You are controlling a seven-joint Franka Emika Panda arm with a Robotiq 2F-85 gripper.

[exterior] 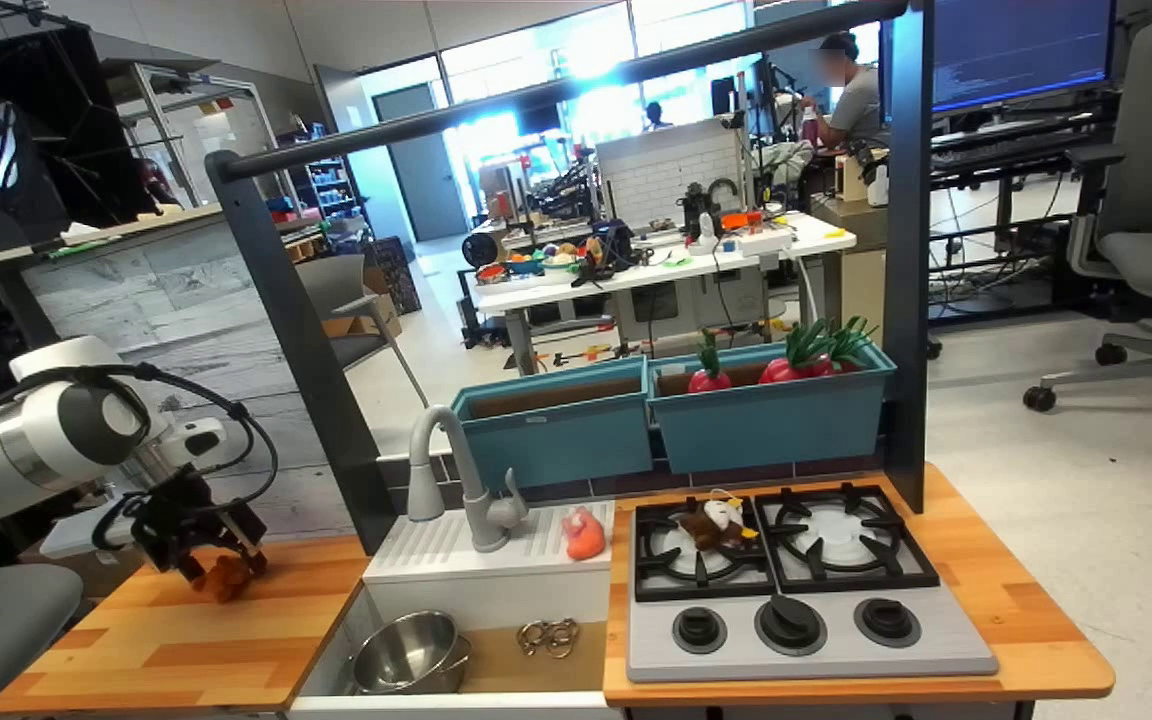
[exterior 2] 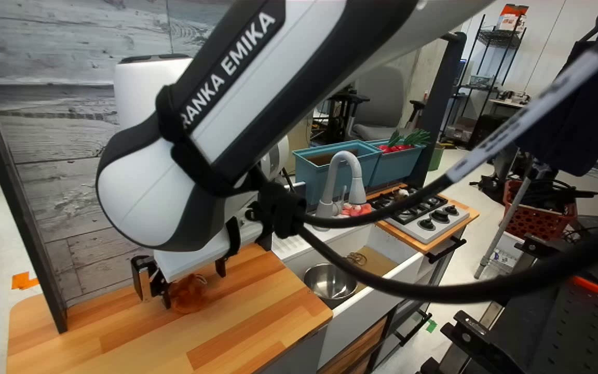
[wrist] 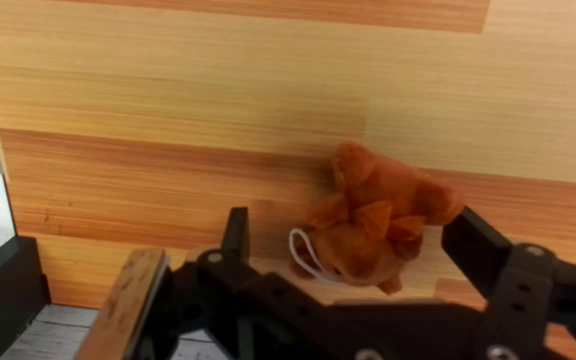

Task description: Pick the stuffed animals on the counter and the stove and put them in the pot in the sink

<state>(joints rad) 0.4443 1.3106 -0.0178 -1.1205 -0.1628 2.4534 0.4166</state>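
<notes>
The end effector (wrist: 349, 219) is low over the bench (exterior 2: 216, 332), and its two fingers (wrist: 238, 232) are spread wide. The orange toy (wrist: 368, 220) lies on the bench, between those fingers. In the wrist view, one end of this toy is just beside one fingertip, and it is hard to tell if they touch. The other fingertip is apart from it. The toy has a white loop (wrist: 327, 278) by its face. It is near the back edge of the bench, by the grey wall (exterior: 186, 290), and well apart from the edge next to the sink (exterior: 496, 602).

The brown and white toy (exterior: 714, 527) sits on the stove (exterior: 739, 652), on the black rack (exterior: 701, 592) nearest the sink, near the back edge. The pot (exterior: 408, 645) is in the sink, near the front corner on the orange toy's side. Some shiny metal things (exterior: 548, 638) lie near the sink's back wall, toward the stove; their shape is too small to tell. A pink thing (exterior: 584, 537) is on the sink's white ledge (exterior: 536, 548), next to the edge by the stove. The grey tap (exterior: 484, 515) stands on that ledge too. Two blue boxes (exterior: 556, 438) stand behind, with red plants (exterior: 786, 370) in one.
</notes>
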